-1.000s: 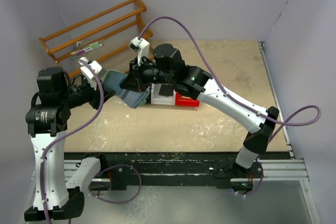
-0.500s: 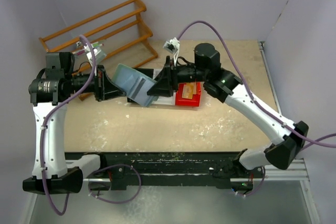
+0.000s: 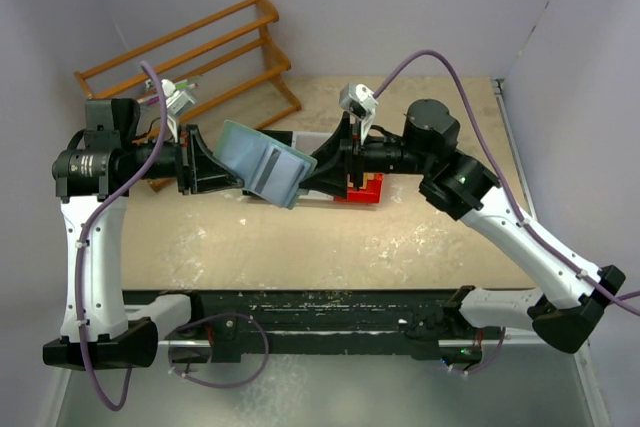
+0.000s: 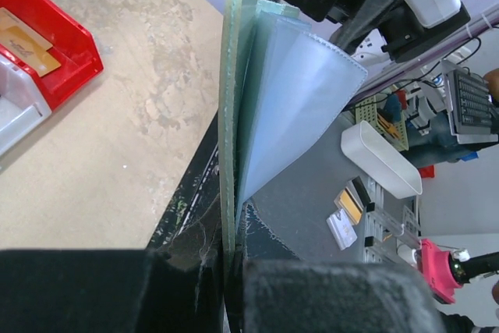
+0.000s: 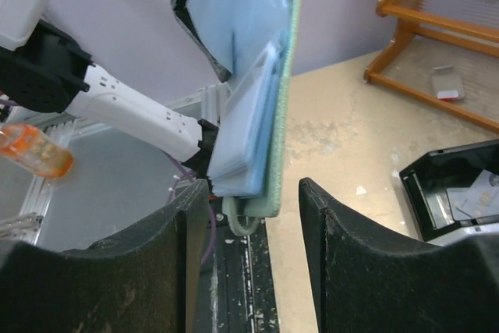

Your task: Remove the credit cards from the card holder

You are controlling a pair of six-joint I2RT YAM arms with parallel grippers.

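The grey-green card holder (image 3: pixel 262 169) hangs above the table, open like a book. Its pale blue sleeves (image 4: pixel 292 91) fan out. My left gripper (image 4: pixel 232 259) is shut on its cover edge, and in the top view this left gripper (image 3: pixel 218 169) reaches in from the left. My right gripper (image 5: pixel 253 220) is open, and the holder's lower corner (image 5: pixel 269 193) sits between its fingers without touching them. An orange-gold credit card (image 4: pixel 27 43) lies in the red bin (image 4: pixel 74 37). A silvery card (image 5: pixel 477 195) lies in the black bin (image 5: pixel 425 185).
The red bin (image 3: pixel 372 187) shows partly under my right wrist, with a white bin (image 4: pixel 12 118) next to it. A wooden rack (image 3: pixel 185 62) stands at the back left. Side walls close in the table on the left and right.
My left arm has straightened and closed tighter on the holder. The right gripper has opened and drawn back to the right, and the orange card now lies in the red bin.
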